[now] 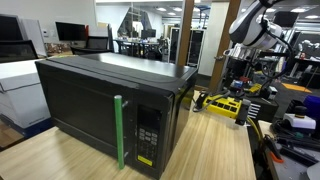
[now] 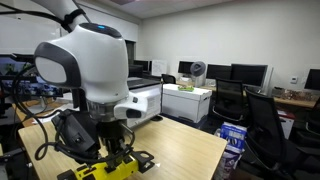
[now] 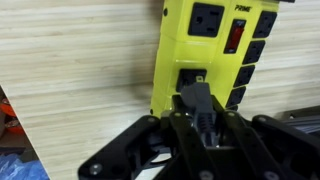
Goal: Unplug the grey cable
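A yellow-green power strip [image 3: 215, 50] lies on the wooden table; it also shows in both exterior views [image 1: 225, 105] [image 2: 105, 170]. My gripper [image 3: 197, 118] hangs right over it and is shut on the grey plug [image 3: 195, 100], with a finger on each side. The plug's front end sits just below a socket [image 3: 193, 76] on the strip's side. I cannot tell whether its prongs are still in. The grey cable behind the plug is hidden by the gripper body. In an exterior view the gripper [image 2: 115, 150] is low over the strip.
A large black microwave [image 1: 110, 100] with a green strip on its door stands on the same table [image 1: 215, 145]. Benches with equipment stand behind the arm [image 1: 255, 30]. Desks, monitors and chairs [image 2: 255, 110] lie beyond the table's edge.
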Robot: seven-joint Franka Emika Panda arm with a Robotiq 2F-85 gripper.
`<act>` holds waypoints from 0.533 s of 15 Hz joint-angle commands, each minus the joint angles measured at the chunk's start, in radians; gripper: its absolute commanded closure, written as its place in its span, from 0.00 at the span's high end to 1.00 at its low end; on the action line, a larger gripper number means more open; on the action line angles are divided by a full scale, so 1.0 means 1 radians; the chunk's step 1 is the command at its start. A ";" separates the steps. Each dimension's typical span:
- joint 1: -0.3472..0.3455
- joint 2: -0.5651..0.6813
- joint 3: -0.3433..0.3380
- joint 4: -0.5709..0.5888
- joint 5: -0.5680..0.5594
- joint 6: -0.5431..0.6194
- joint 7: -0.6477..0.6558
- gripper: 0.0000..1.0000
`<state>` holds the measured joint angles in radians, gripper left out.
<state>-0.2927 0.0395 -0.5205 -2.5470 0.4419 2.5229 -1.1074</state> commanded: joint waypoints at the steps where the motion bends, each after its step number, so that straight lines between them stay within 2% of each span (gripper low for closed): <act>1: -0.057 0.060 0.084 0.065 0.115 0.020 -0.059 0.08; 3: -0.080 0.110 0.126 0.090 0.138 0.024 -0.075 0.08; 5: -0.110 0.187 0.166 0.134 0.050 -0.015 -0.094 0.08; 8: -0.122 0.163 0.188 0.116 -0.006 0.081 -0.081 0.08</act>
<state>-0.3800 0.2120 -0.3658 -2.4296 0.4836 2.5439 -1.1664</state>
